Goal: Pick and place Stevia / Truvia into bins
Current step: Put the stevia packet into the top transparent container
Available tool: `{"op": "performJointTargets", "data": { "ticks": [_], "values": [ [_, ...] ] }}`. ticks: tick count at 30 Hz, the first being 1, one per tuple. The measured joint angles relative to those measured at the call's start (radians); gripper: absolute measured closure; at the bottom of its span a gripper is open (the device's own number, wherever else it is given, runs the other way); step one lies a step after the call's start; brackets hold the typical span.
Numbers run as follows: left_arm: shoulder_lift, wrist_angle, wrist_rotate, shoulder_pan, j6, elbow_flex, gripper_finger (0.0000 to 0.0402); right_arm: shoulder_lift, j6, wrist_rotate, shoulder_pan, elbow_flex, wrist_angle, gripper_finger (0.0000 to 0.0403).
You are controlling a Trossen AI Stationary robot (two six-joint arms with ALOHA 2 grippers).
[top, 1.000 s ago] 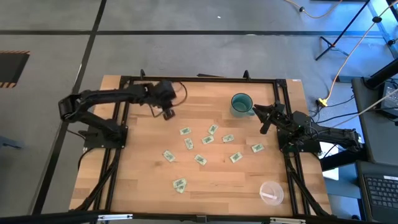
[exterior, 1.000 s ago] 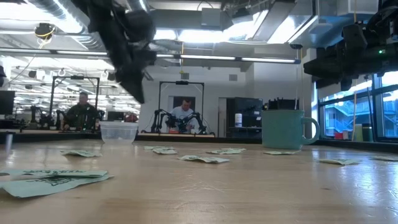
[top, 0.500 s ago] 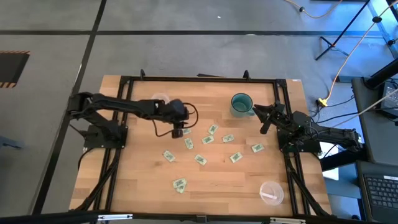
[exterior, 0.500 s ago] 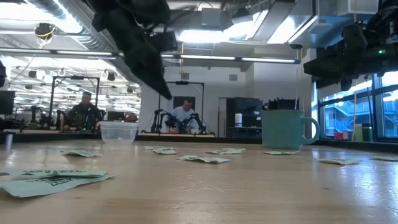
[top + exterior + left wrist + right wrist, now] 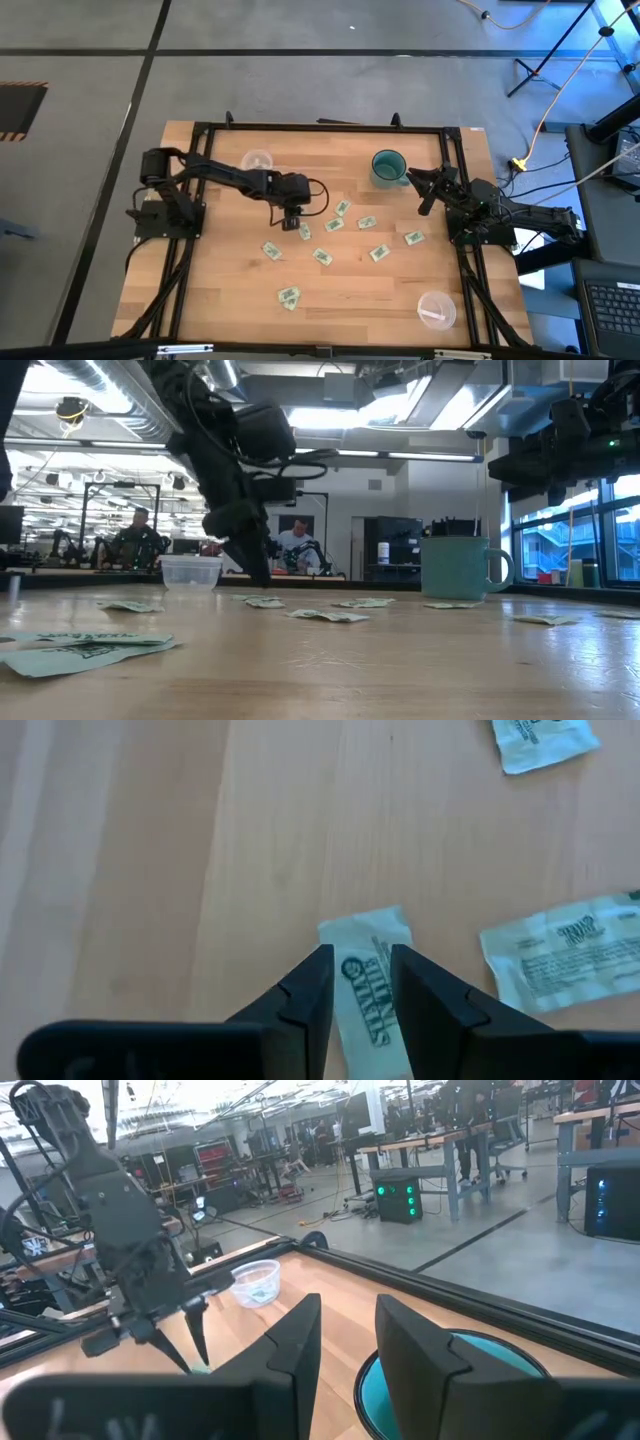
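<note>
Several Stevia / Truvia sachets (image 5: 333, 225) lie scattered over the middle of the wooden table. My left gripper (image 5: 290, 220) is down among them, open, its fingers astride one sachet (image 5: 365, 932) that lies flat on the wood; in the left wrist view the gripper (image 5: 360, 958) shows a clear gap. One clear bin (image 5: 257, 160) stands at the back left, another bin (image 5: 436, 310) at the front right with something white in it. My right gripper (image 5: 418, 192) waits open beside the mug, holding nothing.
A teal mug (image 5: 388, 167) stands at the back right, close to the right gripper. Black frame rails (image 5: 320, 127) run along the table's edges. More sachets (image 5: 85, 652) lie near the front edge. People sit at benches (image 5: 133, 542) in the room beyond.
The left arm swung from the back-left bin to the middle of the table and came down over a sachet, its fingers opening wider. The right arm stayed still.
</note>
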Motion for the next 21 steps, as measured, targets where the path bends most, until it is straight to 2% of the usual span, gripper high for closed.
{"op": "performJointTargets", "data": {
  "ticks": [10,21],
  "values": [
    [0.062,0.005,0.019,0.000,0.008,0.005,0.0311,0.000,-0.001,0.000,0.000,0.000,0.000,0.0301],
    [0.065,0.000,0.044,0.000,0.038,0.003,0.0367,0.000,-0.003,0.000,0.000,0.000,0.000,0.0301]
  ]
}}
